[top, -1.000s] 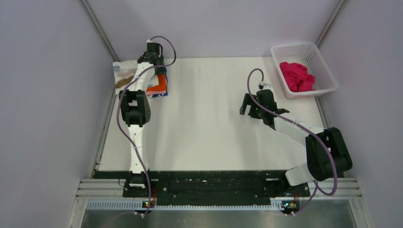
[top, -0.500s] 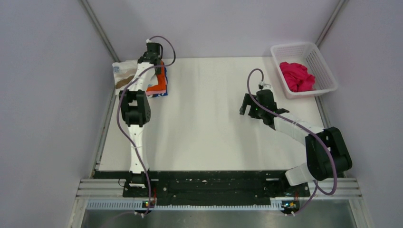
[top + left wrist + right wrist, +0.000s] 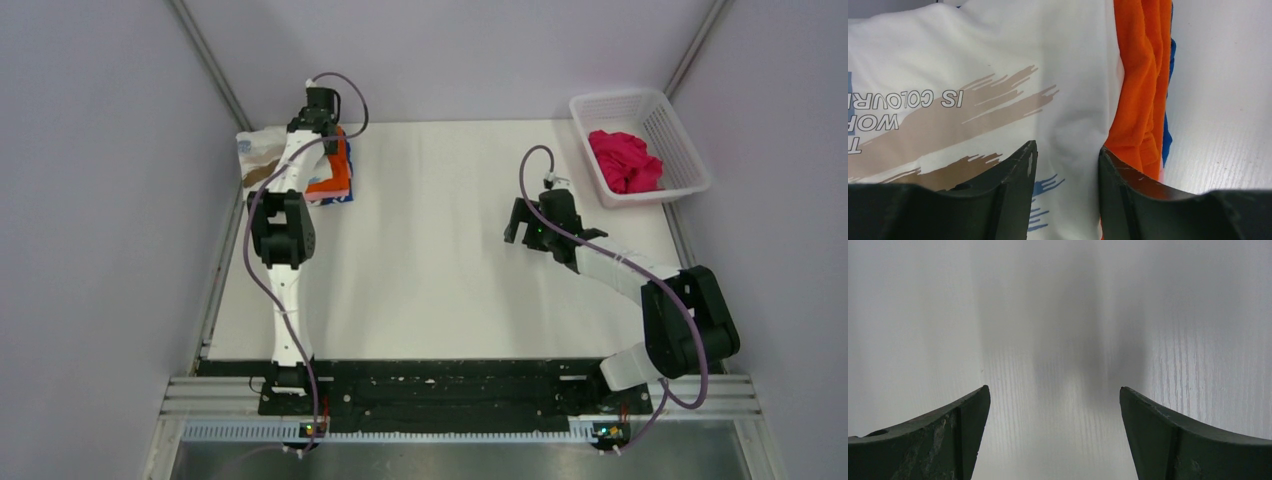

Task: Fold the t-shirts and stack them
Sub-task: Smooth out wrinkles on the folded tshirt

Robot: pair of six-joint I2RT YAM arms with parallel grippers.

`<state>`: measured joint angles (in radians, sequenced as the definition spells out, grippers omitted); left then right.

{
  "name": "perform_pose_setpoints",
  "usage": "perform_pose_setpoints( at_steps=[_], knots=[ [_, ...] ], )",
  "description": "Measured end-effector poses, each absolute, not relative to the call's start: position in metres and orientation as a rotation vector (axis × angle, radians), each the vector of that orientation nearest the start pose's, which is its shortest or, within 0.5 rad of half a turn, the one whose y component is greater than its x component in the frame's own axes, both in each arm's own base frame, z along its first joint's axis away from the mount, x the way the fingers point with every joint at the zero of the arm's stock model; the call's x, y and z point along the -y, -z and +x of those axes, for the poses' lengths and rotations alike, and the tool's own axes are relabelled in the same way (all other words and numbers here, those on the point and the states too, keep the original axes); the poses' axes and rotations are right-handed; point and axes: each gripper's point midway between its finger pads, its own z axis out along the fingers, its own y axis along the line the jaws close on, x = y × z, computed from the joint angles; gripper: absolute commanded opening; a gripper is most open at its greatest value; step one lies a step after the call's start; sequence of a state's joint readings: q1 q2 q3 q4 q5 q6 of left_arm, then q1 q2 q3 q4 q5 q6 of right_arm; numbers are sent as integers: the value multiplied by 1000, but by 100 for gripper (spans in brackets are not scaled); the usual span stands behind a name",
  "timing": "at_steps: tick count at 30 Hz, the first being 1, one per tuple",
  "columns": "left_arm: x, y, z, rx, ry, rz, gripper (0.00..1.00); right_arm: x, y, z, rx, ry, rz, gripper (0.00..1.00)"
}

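The left gripper [image 3: 1067, 152] stands about half open, low over the white printed t-shirt [image 3: 973, 65]. White cloth fills the gap between its jaws and shows a soft pucker there. Whether the jaws pinch that fold or only rest on it cannot be told.

This shirt lies on top of the pile in the upper left of the top view. An orange t-shirt [image 3: 1138, 75] sits just to its right, with a blue t-shirt [image 3: 1168, 135] showing at the edge beneath, and bare worktop [image 3: 1223, 100] beyond.

The cloth looks light, limp and easily dragged. A grip on one layer may pull the whole pile askew, so a pinch at a hem or folded edge seems safest.

The right gripper [image 3: 1055, 395] is spread wide and holds nothing, above bare worktop right of centre. A crumpled magenta t-shirt [image 3: 624, 160] waits in the white basket [image 3: 612, 98] at the upper right.
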<state>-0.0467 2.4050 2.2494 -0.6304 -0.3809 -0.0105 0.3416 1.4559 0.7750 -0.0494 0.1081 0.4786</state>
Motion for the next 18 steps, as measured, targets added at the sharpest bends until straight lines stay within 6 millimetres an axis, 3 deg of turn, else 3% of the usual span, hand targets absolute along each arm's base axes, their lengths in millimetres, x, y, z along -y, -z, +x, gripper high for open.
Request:
perform_pose_setpoints(
  at_steps=[9, 15, 18],
  knots=[
    [-38, -130, 596, -2315, -380, -161, 51, -127, -73, 357, -2308, -296, 214, 99],
    [-36, -128, 597, -2325, -321, -155, 57, -127, -73, 357, -2308, -295, 214, 99],
    [-31, -126, 598, -2333, -285, -140, 54, -127, -73, 357, -2308, -295, 213, 99]
  ],
)
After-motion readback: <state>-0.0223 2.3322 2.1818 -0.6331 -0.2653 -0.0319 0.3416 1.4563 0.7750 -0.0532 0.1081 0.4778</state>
